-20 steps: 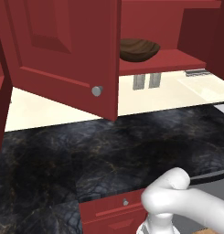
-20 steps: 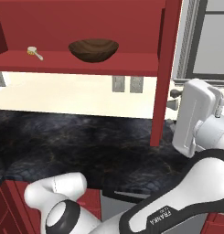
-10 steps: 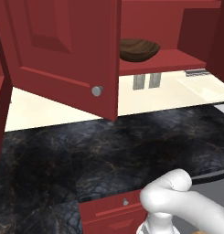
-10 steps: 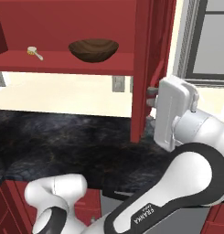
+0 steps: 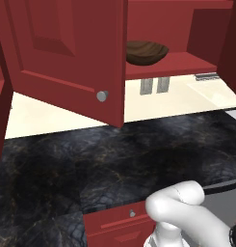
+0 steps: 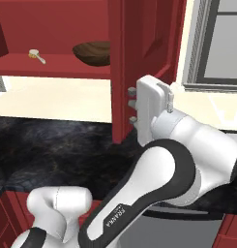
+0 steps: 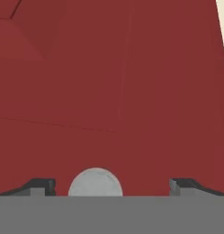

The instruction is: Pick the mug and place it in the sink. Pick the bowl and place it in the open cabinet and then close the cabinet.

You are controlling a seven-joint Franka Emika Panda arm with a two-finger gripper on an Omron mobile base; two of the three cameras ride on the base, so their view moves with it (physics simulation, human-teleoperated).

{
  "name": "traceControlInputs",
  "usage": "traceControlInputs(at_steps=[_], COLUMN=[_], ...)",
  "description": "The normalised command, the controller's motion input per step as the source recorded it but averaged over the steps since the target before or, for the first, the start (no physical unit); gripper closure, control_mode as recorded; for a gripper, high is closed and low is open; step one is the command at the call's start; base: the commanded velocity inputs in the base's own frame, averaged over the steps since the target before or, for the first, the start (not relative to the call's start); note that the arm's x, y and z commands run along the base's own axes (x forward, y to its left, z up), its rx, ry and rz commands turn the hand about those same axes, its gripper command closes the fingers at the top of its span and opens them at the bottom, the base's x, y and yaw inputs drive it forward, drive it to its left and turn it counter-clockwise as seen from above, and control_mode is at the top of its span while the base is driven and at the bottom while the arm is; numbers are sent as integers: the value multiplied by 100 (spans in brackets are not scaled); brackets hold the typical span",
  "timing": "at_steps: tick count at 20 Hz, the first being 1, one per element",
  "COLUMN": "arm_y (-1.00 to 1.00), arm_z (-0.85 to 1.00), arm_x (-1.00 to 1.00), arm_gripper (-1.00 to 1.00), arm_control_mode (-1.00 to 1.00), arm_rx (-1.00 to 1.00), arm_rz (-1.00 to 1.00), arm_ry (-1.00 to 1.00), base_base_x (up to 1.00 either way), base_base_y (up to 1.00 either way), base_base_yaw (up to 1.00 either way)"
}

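Observation:
The dark brown wooden bowl (image 5: 146, 52) rests on the lower shelf of the dark red cabinet (image 5: 187, 62). In the right base view the cabinet's right door (image 6: 139, 48) stands part-way swung in and covers the right side of the bowl (image 6: 91, 52). My gripper (image 6: 131, 104) is open and pressed against the outer face of that door. In the hand view the red door panel (image 7: 109, 91) is very close, and its round silver knob (image 7: 95, 183) sits between the spread fingertips (image 7: 40, 186), left of centre. The left door (image 5: 66, 53) hangs wide open. The mug and the sink are out of view.
A black marble counter (image 5: 90, 164) runs below the cabinet, with a red drawer front (image 5: 119, 224) under its edge. A small brush (image 6: 37, 55) lies on the shelf left of the bowl. A grey-framed window (image 6: 216, 43) stands to the right.
The right cabinet door has swung left toward shut with my hand against it. It now covers part of the bowl in the right base view. The left door has not moved.

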Motion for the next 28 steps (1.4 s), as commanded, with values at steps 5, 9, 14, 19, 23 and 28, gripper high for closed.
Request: traceControlInputs(at_steps=[5, 9, 14, 19, 23, 28], arm_y=[13, 1, 14, 59, 62, 37], arm_z=[20, 15, -3, -32, -34, -26], arm_x=[51, 54, 49, 45, 69, 79], arm_gripper=[-100, -100, -100, -100, -100, -100], arm_control_mode=[-100, -100, -100, -100, -100, -100], arm_rx=[-4, -2, -1, -4, -5, -1], arm_rz=[0, 0, 0, -2, -5, -6], arm_ry=[3, 6, 6, 0, 0, 0], base_base_x=[0, 0, 0, 0, 0, 0], base_base_y=[0, 0, 0, 0, 0, 0], base_base_yaw=[0, 0, 0, 0, 0, 0])
